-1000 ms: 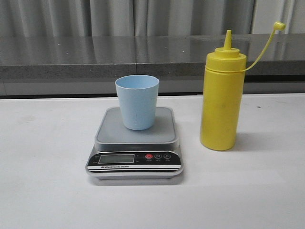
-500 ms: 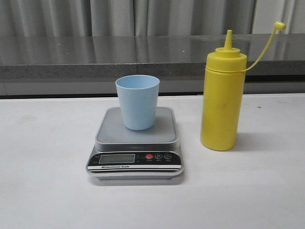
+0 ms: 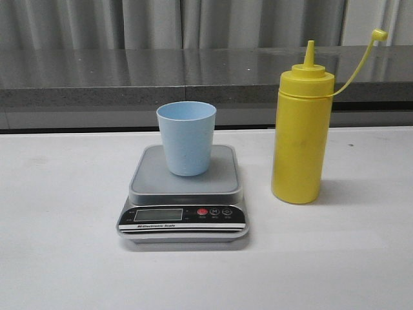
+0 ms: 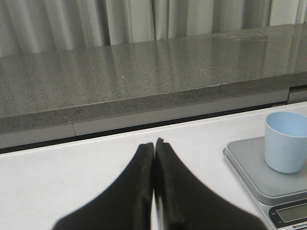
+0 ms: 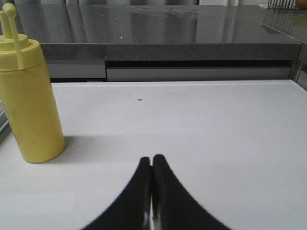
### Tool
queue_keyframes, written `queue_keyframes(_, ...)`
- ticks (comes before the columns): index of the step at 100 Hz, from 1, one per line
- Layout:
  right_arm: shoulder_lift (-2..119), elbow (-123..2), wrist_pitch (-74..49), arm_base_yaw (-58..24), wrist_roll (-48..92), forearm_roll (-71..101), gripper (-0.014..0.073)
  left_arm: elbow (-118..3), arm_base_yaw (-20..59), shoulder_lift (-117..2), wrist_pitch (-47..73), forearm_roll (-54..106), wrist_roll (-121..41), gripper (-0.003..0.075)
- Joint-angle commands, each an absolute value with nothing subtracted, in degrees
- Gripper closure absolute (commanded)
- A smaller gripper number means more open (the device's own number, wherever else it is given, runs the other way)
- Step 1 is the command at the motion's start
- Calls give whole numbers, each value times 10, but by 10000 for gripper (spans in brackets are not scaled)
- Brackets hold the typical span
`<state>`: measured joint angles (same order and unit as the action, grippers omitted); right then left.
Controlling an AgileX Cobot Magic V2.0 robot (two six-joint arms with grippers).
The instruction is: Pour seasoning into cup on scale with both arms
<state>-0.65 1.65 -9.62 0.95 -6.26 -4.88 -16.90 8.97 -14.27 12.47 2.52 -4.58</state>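
Note:
The pale blue cup stands upright on the silver-grey scale at the table's middle. The tall yellow seasoning bottle stands upright to the right of the scale, its cap hanging on a strap. Neither arm shows in the front view. My left gripper is shut and empty over the table, with the cup and scale off to one side of it. My right gripper is shut and empty over bare table, with the bottle apart from it.
A grey stone counter runs along the back behind the white table, with curtains behind it. The counter edge also shows in the left wrist view and the right wrist view.

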Motion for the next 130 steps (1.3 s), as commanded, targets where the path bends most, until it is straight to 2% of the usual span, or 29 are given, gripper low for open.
queue_keyframes(1, -18, 6, -48, 13, -58, -50, 662, -187, 88, -147, 81, 26, -44, 740)
queue_keyframes(28, -18, 6, -48, 13, -58, -50, 662, -170, 88, -147, 47, 9, -44, 740)
queue_keyframes(54, -18, 6, -48, 13, -58, -50, 662, -32, 75, -142, -85, 4, -44, 740)
queue_keyframes(73, -18, 6, -48, 13, -58, -50, 662, 29, 43, -105, -87, 5, -44, 740)
queue_keyframes(108, -18, 6, -48, 13, -58, -50, 662, 28, 37, 17, -70, -3, -44, 740)
queue_keyframes(130, -18, 6, -48, 13, -58, -50, 662, 28, 37, 22, -67, -3, -44, 740)
